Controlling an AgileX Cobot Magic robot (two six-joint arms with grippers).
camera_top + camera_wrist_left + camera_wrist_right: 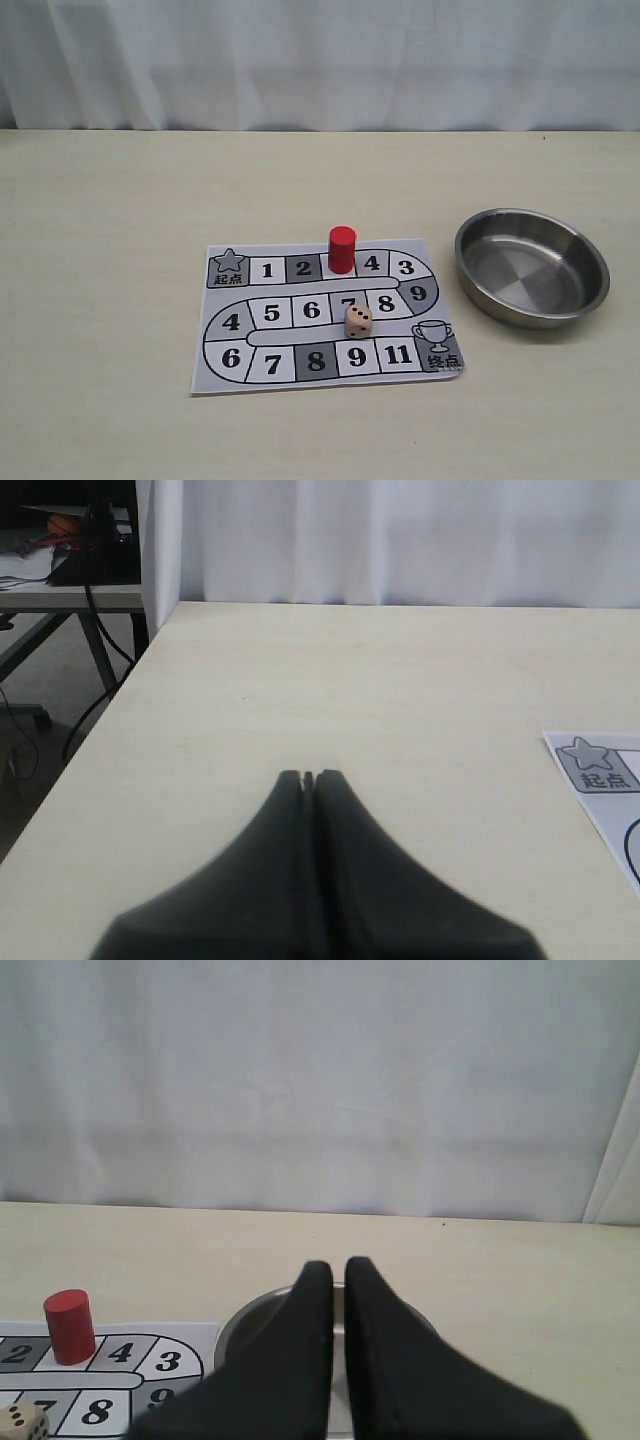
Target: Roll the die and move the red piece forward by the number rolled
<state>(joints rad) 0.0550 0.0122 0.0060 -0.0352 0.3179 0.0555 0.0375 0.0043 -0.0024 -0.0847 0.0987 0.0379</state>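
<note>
Exterior view, upright red piece point(342, 249) on board point(272, 270); pale die point(359, 321), black pips

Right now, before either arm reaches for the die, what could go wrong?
The die rests on the thin paper board, so a grab could drag the sheet along. The red piece stands upright close by, tall and narrow, and a reaching arm might tip it. If the die is rolled into the steel bowl, it could bounce out.
</note>
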